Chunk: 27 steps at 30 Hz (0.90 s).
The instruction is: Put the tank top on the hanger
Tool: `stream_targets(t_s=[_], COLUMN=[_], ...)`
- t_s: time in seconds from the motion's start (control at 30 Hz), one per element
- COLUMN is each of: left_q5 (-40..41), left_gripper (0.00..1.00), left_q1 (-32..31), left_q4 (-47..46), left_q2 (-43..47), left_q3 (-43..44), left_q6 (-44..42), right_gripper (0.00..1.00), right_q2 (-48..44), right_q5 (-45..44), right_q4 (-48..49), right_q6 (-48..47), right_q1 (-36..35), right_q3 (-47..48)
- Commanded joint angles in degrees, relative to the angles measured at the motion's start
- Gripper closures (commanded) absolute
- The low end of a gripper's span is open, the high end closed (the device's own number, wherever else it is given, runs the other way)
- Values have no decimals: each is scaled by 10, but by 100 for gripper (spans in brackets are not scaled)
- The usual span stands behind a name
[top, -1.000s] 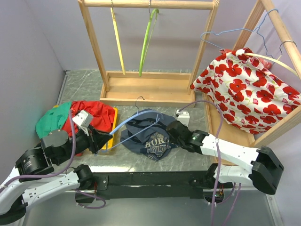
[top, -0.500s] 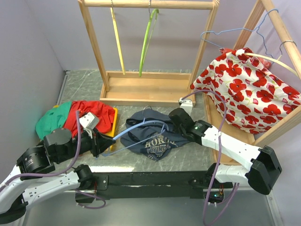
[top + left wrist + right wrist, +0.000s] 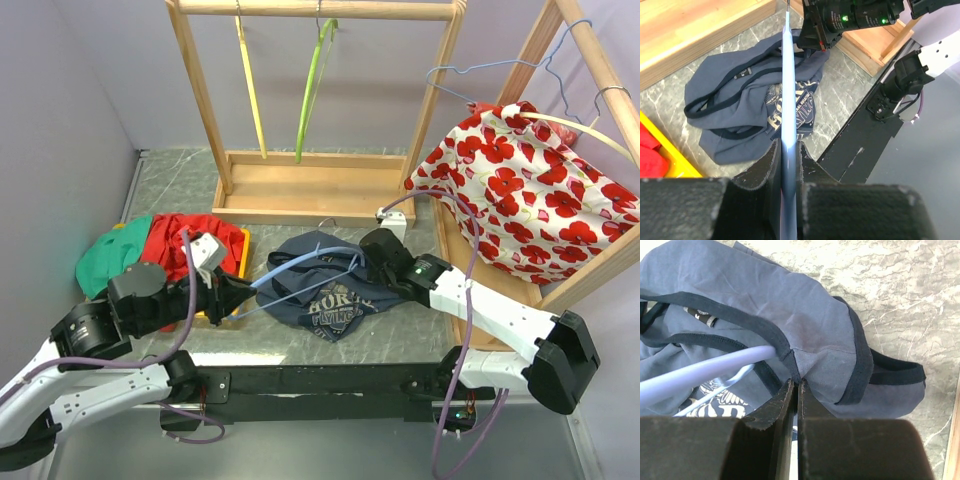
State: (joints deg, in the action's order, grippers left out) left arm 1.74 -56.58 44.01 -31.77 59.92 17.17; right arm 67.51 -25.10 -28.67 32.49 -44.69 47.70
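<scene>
Tank top [image 3: 318, 300] lies crumpled at table [image 3: 180, 185] centre, on the near side of the wooden rack [image 3: 310, 192]. Left gripper [image 3: 238, 293] is clamped on the hanger [image 3: 300, 265], which reaches rightward across the garment. Right gripper [image 3: 795, 390] is pinched onto the tank top's dark-trimmed edge beside the hanger's tip.

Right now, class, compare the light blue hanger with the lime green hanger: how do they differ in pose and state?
The light blue hanger lies low over the table, clamped in the jaws of the left gripper; the lime green hanger hangs from the top rail of the wooden rack. The light blue hanger pokes into the tank top; the lime green hanger is bare. Both are thin hangers.
</scene>
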Motion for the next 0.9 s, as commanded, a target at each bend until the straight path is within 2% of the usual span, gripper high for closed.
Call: stream_targets(t_s=[0.0,0.13,0.33,0.6,0.73,0.87], left_q5=[-26,-35,-35,-46,-95,-88], left_gripper=[99,99,99,99,99,99], left_q1=[-2,-2,-2,-1,-2,-1], left_q4=[-74,-85,-157,-198,-234,-237], left_q2=[-18,-16,-1,-30,-36,-53], left_q3=[9,5,-40,-53,-78,-82], left_q6=[-35,-36,-80,-165,-166,-166], right_gripper=[100,100,100,100,100,100], right_q2=[-19,-6,-19,-45,-33,-19], right_q5=[-11,-16,37,20,8,5], right_q4=[-1,-16,-2,-24,-28,-24], right_q6=[-7,-8,-30,-39,-38,-48], right_q1=[4,28,37,38,40,43], right_q3=[32,60,89,81,96,140])
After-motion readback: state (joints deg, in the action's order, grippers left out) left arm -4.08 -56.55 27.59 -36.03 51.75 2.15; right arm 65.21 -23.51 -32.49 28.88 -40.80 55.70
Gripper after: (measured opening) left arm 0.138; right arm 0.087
